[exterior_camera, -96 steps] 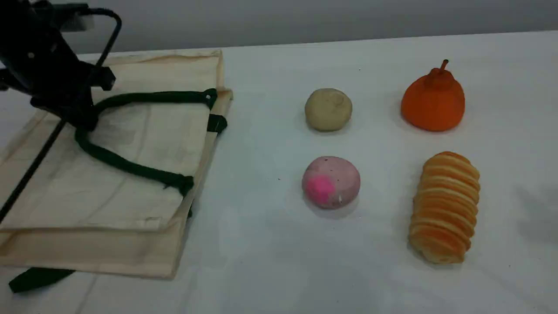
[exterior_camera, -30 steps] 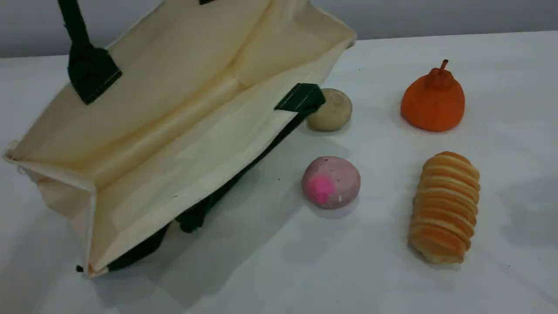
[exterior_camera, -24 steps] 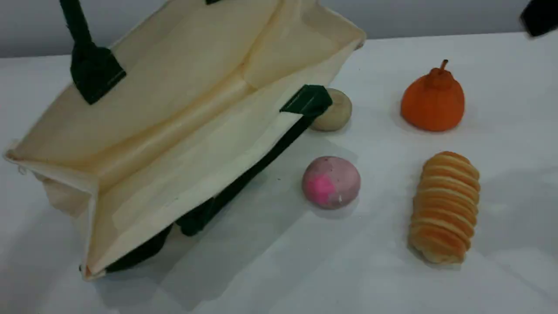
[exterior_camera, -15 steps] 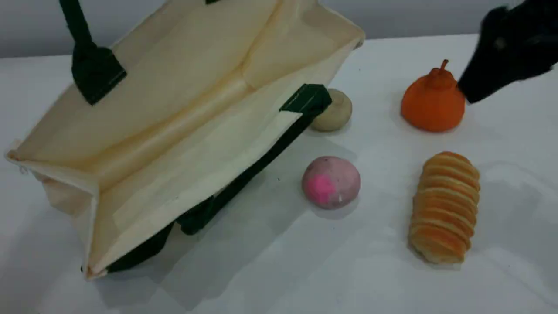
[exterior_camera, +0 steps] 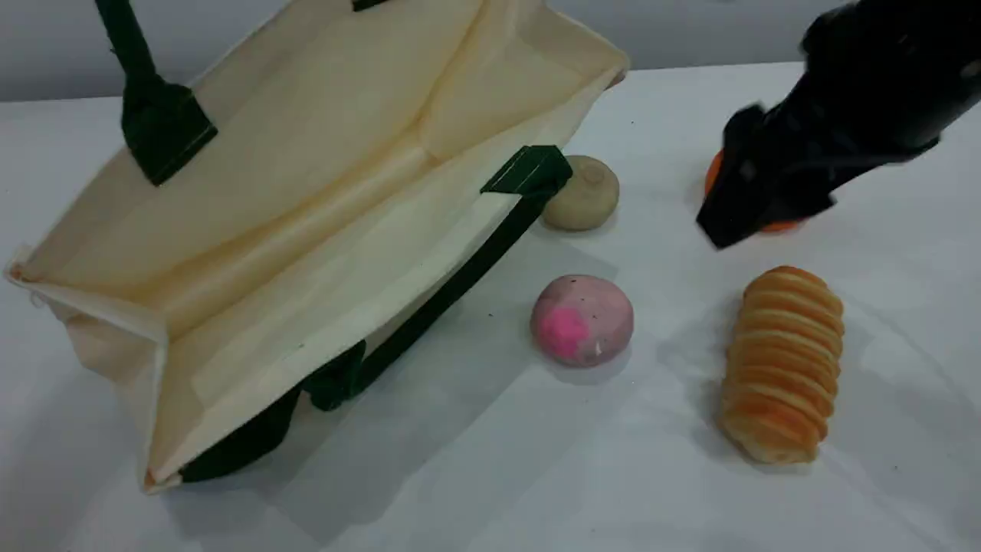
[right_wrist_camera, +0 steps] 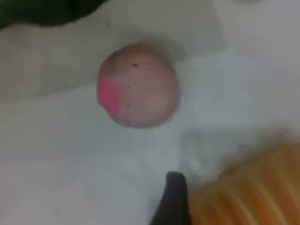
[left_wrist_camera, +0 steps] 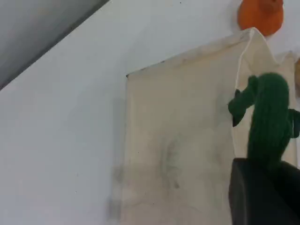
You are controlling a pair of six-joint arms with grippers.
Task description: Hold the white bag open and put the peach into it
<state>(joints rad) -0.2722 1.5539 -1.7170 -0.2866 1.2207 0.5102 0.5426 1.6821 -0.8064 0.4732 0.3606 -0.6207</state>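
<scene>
The white bag hangs tilted on the left of the scene view, its mouth gaping toward the camera. One green handle runs up out of the top edge. In the left wrist view the green rope handle comes out of my left gripper, which is shut on it above the bag's cream side. The peach lies on the table just right of the bag's mouth. My right gripper hovers open and empty up and to the right of it. Its wrist view shows the peach ahead of one fingertip.
A beige ball lies against the bag's green strap. A ridged golden bread roll lies right of the peach, close under the right gripper. The orange pear is mostly hidden behind the right arm in the scene view.
The right arm has come in from the upper right and dropped down-left in front of the pear. The bag stays lifted open, swaying only slightly.
</scene>
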